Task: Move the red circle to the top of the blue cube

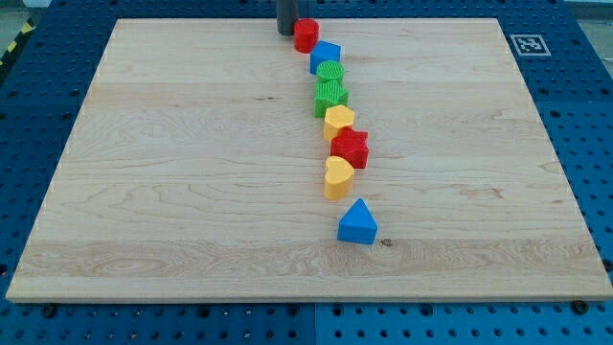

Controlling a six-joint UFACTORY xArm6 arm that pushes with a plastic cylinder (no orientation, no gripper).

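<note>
1. My tip stands at the view's top edge of the wooden tabletop, touching or just beside the left side of the red circle.
2. There is no hand on this arm: only a straight dark rod, so nothing is held, and its upper part is cut off by the view's top.
3. The red circle lies at the top of a chain of blocks, just up and left of the blue cube, the two touching or nearly so.
4. Below the blue cube come a green round ribbed block, then a green block whose shape I cannot make out, then a yellow block.
5. Next down, a red star sits slightly to the view's right, with a yellow heart beneath it.
6. A blue triangle lies apart, lowest in the line.
7. A black-and-white marker sits beyond the tabletop's top right corner.
</note>
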